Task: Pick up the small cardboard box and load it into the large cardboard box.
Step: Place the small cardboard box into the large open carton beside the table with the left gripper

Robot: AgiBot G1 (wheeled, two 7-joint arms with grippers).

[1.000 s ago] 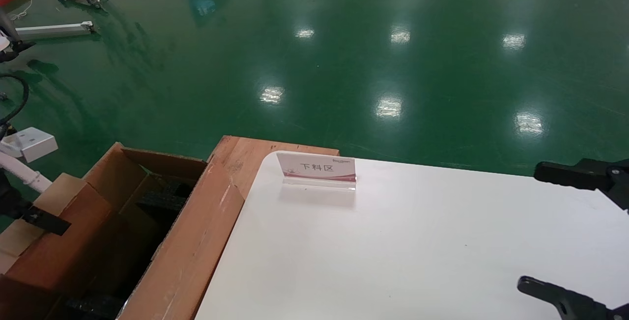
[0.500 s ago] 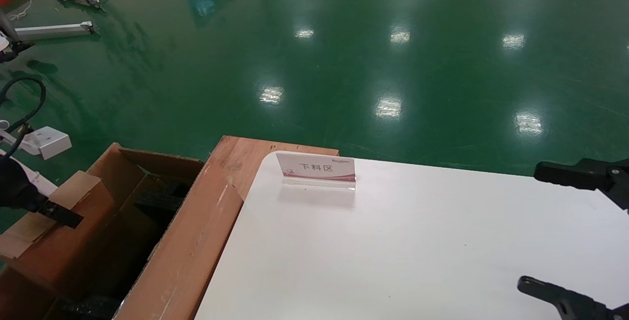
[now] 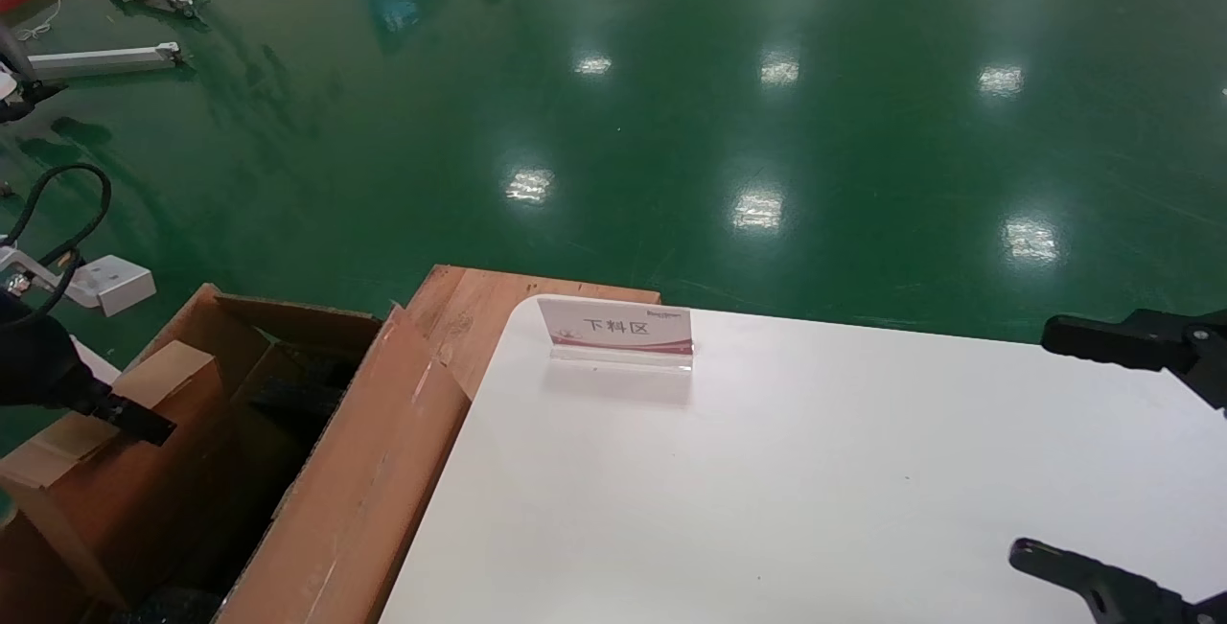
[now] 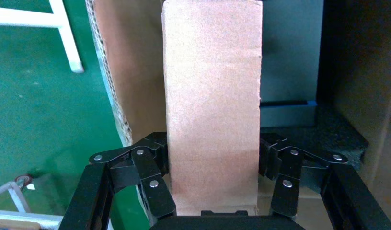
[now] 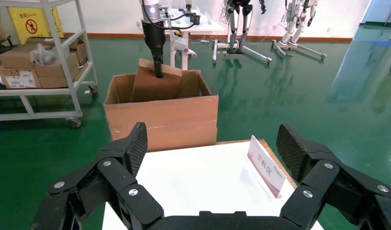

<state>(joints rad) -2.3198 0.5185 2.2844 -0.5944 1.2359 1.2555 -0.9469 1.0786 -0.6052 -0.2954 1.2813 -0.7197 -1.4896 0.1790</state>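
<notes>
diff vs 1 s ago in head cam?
The left gripper, still shut on the small cardboard box, has carried it farther over the open top of the large cardboard box, whose near flap shifted slightly. The small box is still tilted and only partly inside. Unchanged: the right gripper, open over the white table, and the sign.

left gripper (image 4: pixel 212 167) clamped; right gripper (image 5: pixel 212 148) spread wide.

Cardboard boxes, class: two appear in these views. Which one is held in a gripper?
The small cardboard box, the flat plain one clamped by the left gripper over the large cardboard box. That big open carton stands on the floor beside the white table, untouched.
</notes>
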